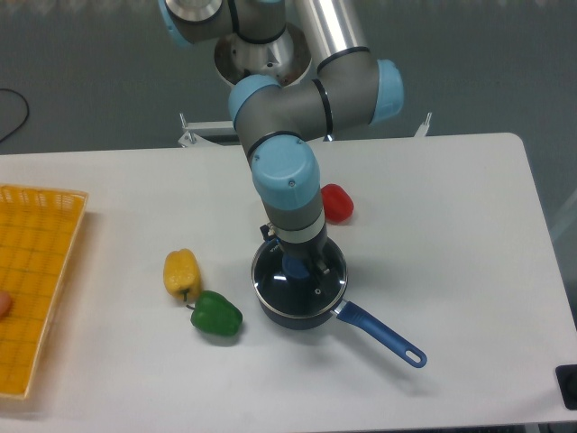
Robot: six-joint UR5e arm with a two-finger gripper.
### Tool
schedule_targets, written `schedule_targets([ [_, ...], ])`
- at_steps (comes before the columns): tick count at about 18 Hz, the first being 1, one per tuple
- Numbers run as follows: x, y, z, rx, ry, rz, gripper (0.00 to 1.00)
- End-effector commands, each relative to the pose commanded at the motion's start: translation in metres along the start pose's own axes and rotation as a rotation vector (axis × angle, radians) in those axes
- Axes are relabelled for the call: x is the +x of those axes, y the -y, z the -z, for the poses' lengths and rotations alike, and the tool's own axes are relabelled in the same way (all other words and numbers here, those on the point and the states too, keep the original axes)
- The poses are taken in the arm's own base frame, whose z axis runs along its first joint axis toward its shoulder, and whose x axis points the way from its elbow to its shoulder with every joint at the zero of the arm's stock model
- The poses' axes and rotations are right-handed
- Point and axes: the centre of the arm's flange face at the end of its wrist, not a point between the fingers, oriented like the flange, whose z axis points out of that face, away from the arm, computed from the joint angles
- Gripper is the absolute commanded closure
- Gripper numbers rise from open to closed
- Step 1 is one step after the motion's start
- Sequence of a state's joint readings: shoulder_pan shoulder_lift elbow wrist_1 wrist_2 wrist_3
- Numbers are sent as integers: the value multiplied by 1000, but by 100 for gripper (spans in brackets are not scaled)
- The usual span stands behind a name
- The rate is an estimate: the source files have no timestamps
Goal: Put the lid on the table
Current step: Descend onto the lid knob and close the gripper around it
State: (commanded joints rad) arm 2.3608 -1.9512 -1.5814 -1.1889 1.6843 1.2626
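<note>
Atop saucepan [302, 311]: lid [311, 281] seated, fingers [297, 268] at knob, grip state unclear; table [451, 225] bare to right.

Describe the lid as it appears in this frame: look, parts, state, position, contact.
The lid is a round clear glass disc with a thin metal rim and a blue central knob. It lies flat on the dark saucepan, covering it, near the table's middle. The gripper comes straight down over it with its fingers at the knob; whether they are clamped on it cannot be told. The arm hides the lid's far edge.
</note>
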Motion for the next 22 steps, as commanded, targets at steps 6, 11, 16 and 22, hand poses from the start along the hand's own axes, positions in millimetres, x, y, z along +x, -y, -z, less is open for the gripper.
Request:
schedule_targets([
  [6, 5, 1, -5, -14, -10, -32, 0],
  [11, 7, 7, -13, -19, -20, -43, 0],
  [16, 12, 6, -20, -27, -35, -45, 0],
  [22, 12, 2, -23, -69, -30, -47, 27],
])
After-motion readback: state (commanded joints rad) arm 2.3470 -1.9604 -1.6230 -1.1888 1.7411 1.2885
